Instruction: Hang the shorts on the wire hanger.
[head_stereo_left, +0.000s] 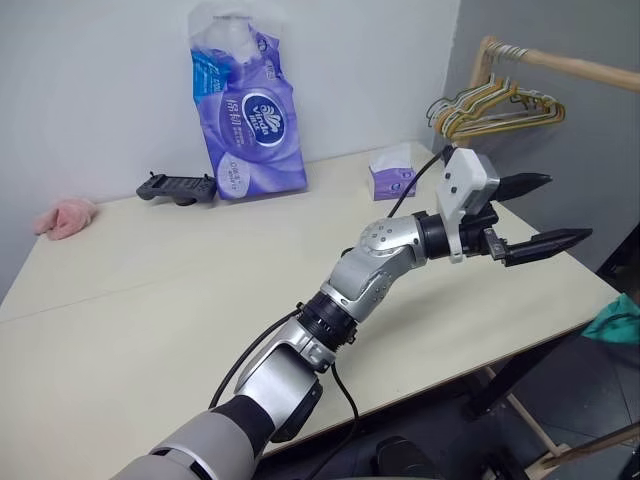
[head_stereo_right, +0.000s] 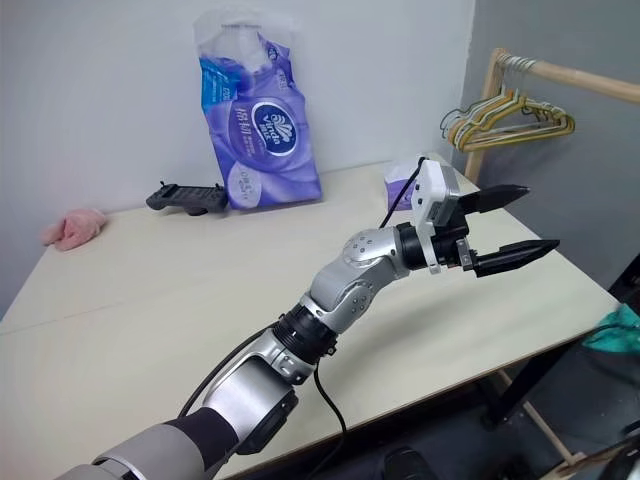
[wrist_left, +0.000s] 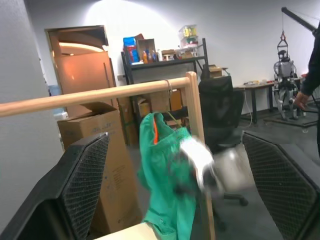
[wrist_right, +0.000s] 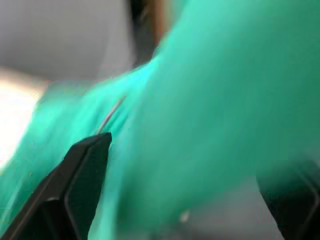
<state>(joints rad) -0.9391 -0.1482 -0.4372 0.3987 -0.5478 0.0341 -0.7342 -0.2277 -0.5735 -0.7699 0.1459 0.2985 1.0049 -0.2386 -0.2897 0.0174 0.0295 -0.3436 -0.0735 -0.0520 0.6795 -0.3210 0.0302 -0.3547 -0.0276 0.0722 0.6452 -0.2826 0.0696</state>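
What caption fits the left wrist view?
Open left gripper faces green shorts hanging from a wooden rail.

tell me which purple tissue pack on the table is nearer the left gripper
The small purple tissue box, just behind the left gripper; the tall purple bag stands farther left by the wall.

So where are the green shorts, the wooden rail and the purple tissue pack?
shorts (wrist_left: 165, 180): left wrist view, middle of the cloth.
wooden rail (wrist_left: 90, 96): left wrist view, horizontal bar.
purple tissue pack (head_stereo_left: 250, 125): left eye view, printed front.

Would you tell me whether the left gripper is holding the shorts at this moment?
No, the left gripper is open and empty above the table, while the shorts hang apart by the wooden rail.
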